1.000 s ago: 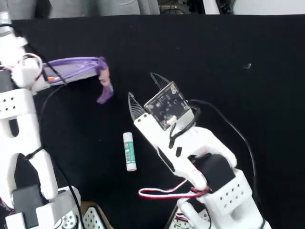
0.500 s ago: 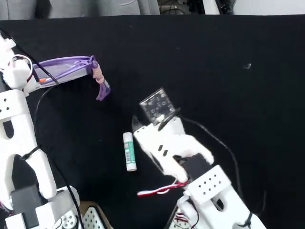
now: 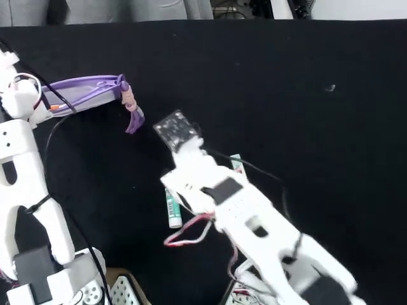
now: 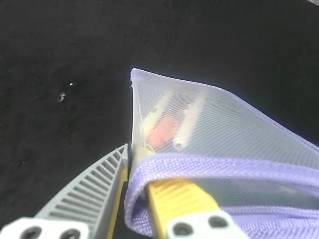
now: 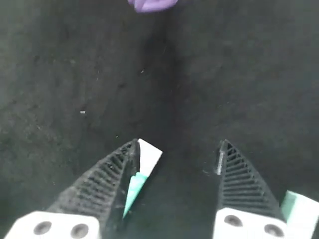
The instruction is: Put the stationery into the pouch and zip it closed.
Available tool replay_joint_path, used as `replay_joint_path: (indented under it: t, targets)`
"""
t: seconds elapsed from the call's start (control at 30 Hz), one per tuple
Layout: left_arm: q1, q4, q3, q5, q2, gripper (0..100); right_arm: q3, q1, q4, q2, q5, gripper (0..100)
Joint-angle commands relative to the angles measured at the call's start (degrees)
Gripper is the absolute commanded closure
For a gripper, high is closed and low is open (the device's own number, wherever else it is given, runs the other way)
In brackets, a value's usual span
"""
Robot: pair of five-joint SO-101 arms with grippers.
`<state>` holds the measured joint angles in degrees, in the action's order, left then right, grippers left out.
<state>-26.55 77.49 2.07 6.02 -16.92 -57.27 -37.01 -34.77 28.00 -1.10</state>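
The unzipped mesh pouch (image 4: 214, 124), partly filled, is clamped by the left fingers (image 4: 84, 204); a glue stick (image 3: 172, 213) lies unpicked beside the spread right fingers (image 5: 97, 191).

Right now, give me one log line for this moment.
left gripper: shut on pouch edge | pouch: items inside | right gripper: open, low over glue stick | glue stick: on table, ungrasped
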Motion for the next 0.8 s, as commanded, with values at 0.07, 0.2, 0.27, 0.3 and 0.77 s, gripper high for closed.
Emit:
replay_joint_path:
  t: [0.07, 0.2, 0.27, 0.3, 0.77]
  targets:
    - [-1.19, -1.32, 3.91, -0.35, -0.44, 97, 11.38, -4.75, -4.04, -12.26, -0.7, 75.1]
    - [-1.19, -1.32, 4.35, -0.35, -0.44, 97, 16.92, -5.01, -8.0, -18.68, -0.7, 75.3]
    - [-1.19, -1.32, 4.35, -0.35, -0.44, 97, 19.03, -5.19, -9.49, -21.32, -0.7, 75.4]
    - [-1.19, -1.32, 4.35, -0.35, -0.44, 97, 19.82, -5.27, -9.76, -22.55, -0.7, 75.4]
    - [-1.1, -1.32, 4.35, -0.35, -0.44, 97, 29.14, -2.64, -15.47, -36.18, -3.96, 75.4]
